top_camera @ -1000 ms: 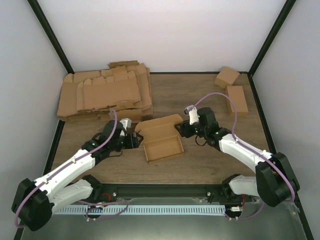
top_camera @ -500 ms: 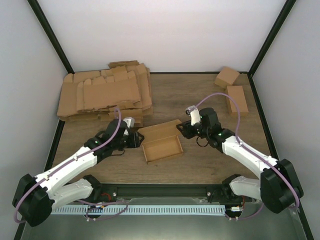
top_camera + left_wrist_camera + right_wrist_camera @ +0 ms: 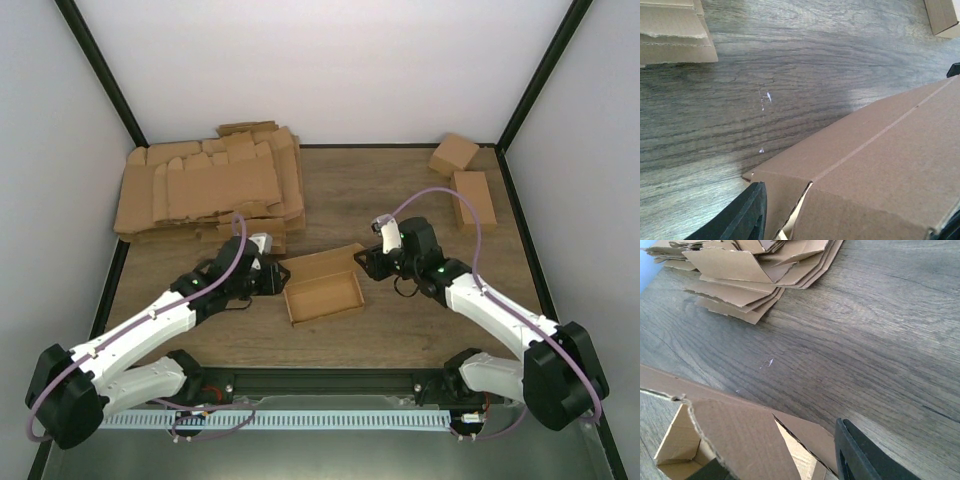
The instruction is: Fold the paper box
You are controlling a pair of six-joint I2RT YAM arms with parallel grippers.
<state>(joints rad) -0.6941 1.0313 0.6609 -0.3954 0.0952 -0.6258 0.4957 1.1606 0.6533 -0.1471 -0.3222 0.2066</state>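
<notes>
The paper box (image 3: 322, 295) is a shallow brown tray in the middle of the table, its lid flap (image 3: 320, 263) leaning back behind it. My left gripper (image 3: 275, 280) is part open around the box's left end. In the left wrist view the box (image 3: 880, 165) fills the space between the fingers, and one black finger (image 3: 742, 215) presses its end wall. My right gripper (image 3: 365, 265) is part open around the right end. There the torn-edged end flap (image 3: 735, 435) stands between the fingers, with one finger (image 3: 857, 455) outside it.
A big pile of flat cardboard blanks (image 3: 210, 190) lies at the back left, close behind the left gripper. Two folded boxes (image 3: 454, 153) (image 3: 474, 200) sit at the back right. Black frame posts and white walls bound the table.
Both grippers have closed in on the box's ends and both jaws have narrowed. The box has shifted slightly and its lid flap sits a little lower.
</notes>
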